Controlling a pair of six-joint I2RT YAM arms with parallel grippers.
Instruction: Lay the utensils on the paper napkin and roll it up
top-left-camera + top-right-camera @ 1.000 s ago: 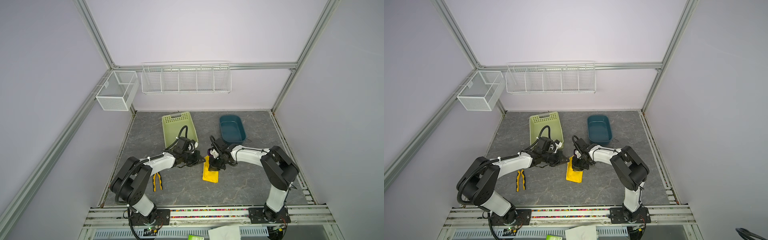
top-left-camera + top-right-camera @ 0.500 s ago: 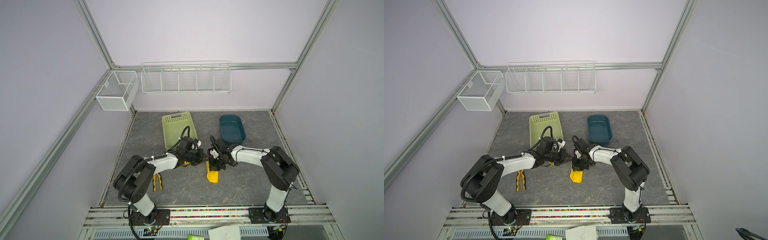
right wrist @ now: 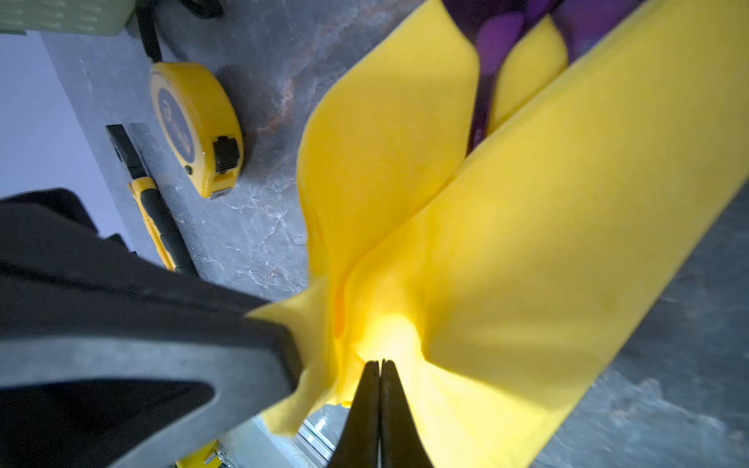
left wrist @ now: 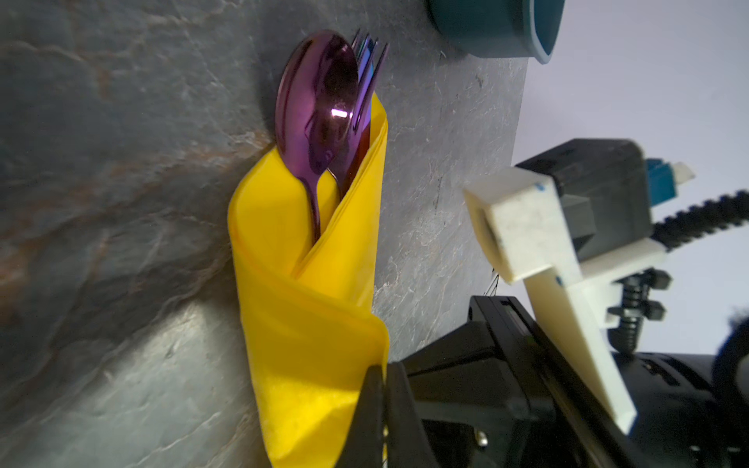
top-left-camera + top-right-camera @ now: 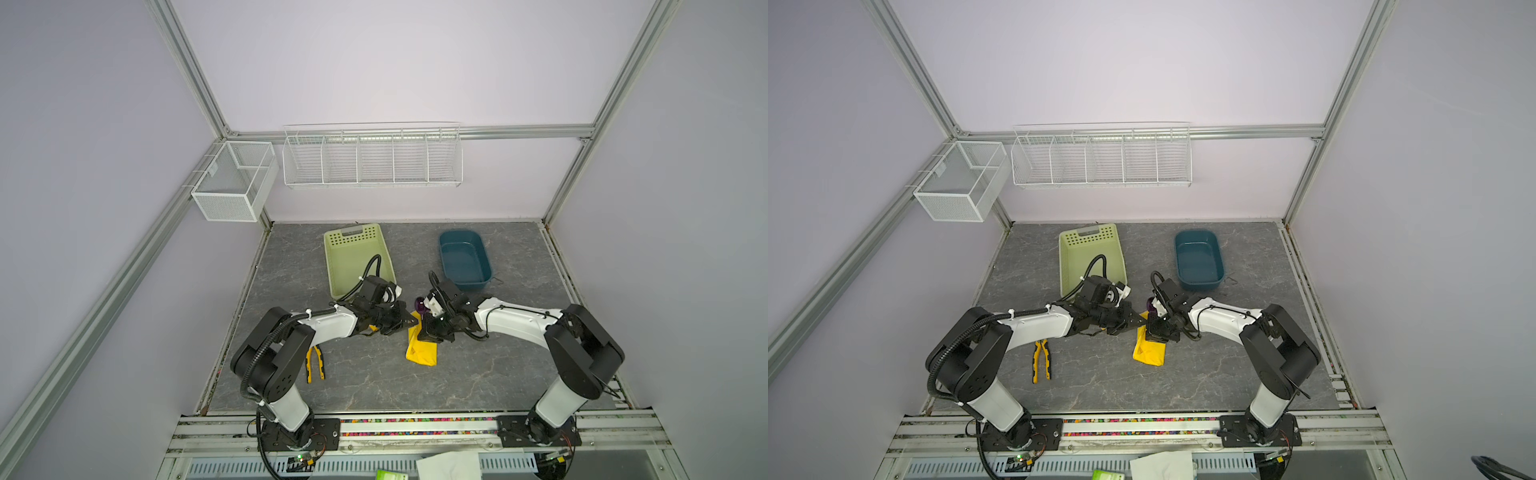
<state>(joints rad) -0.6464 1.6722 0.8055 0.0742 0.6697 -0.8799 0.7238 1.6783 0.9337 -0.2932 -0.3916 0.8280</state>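
My left gripper and right gripper each pinch the flimsy edge of the paper napkin at their tips; the slick utensils ahead could slide out.

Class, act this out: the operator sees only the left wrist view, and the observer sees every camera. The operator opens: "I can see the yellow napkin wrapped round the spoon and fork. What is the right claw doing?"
Observer: The right claw is shut, and the napkin bunches right where it closes. It looks pinched.
Operator: Is anything lying close beside the roll?
Observer: A yellow tape measure lies on the table beside it, not touching.
Operator: Are any other tools out?
Observer: Yes, pliers lie flat by the left arm, well apart from the napkin. They show in both top views.
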